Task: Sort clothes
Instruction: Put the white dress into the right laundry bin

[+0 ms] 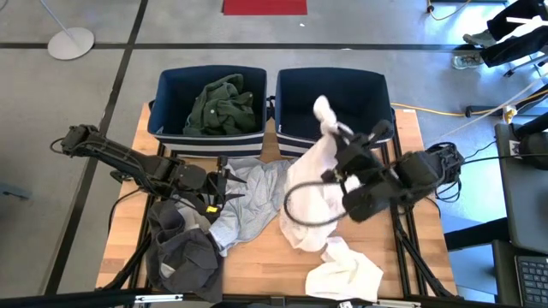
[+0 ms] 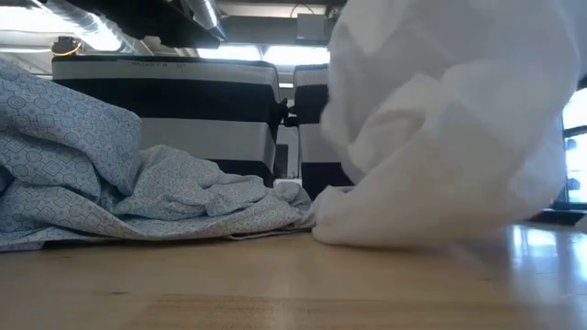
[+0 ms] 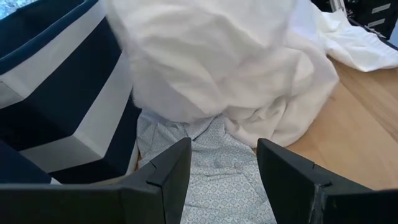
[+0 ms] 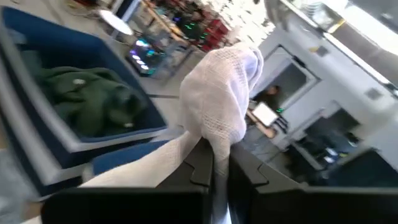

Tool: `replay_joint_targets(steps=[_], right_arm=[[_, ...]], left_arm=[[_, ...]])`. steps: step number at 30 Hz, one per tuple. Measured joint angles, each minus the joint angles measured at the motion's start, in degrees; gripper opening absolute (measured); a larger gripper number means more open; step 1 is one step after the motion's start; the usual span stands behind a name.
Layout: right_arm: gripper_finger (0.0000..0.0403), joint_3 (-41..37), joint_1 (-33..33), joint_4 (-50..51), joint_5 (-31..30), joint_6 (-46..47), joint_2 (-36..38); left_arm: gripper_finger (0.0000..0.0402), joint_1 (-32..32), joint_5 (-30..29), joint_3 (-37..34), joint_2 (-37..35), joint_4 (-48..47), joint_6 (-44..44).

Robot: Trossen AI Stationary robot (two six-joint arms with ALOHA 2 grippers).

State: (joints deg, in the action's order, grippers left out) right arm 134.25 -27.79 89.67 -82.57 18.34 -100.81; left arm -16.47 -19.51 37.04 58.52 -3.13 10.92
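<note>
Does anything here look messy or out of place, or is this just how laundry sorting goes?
Mostly normal clutter. The oddest thing is the white garment: the right gripper pinches one end up by the right bin, which looks empty, while the rest trails onto the table. The dark green garment sits crumpled in the left bin.

Two navy fabric bins with white stripes side by side at far edge of light wooden table (image 1: 257,265). Left navy striped bin (image 1: 171,103) stands just ahead of left claw; right navy striped bin (image 1: 364,90) sits beyond right claw. Red rectangular mat (image 1: 264,7) on grey floor, well beyond both claws. White round floor-stand base (image 1: 70,43) far off left claw's outer side.
</note>
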Motion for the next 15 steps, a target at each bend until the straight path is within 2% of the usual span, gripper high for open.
replay_joint_targets(steps=[3,8,11,15], right_arm=[[0.0024,0.4,3.6,-4.0,-2.0,-6.4,0.9],[0.0024,0.4,10.3,-19.7,-2.7,-26.8,2.8],[0.0025,0.5,15.6,-27.9,1.7,-34.7,3.5],[0.0025,0.4,23.3,-29.8,12.3,-35.7,3.7]], left_arm=[[0.0172,0.0,0.0,0.0,0.0,0.4,0.0],[0.0172,0.0,0.0,0.0,0.0,1.5,0.0],[0.0172,0.0,0.0,0.0,0.0,2.1,0.5],[0.0172,0.0,0.0,0.0,0.0,2.3,0.5]])
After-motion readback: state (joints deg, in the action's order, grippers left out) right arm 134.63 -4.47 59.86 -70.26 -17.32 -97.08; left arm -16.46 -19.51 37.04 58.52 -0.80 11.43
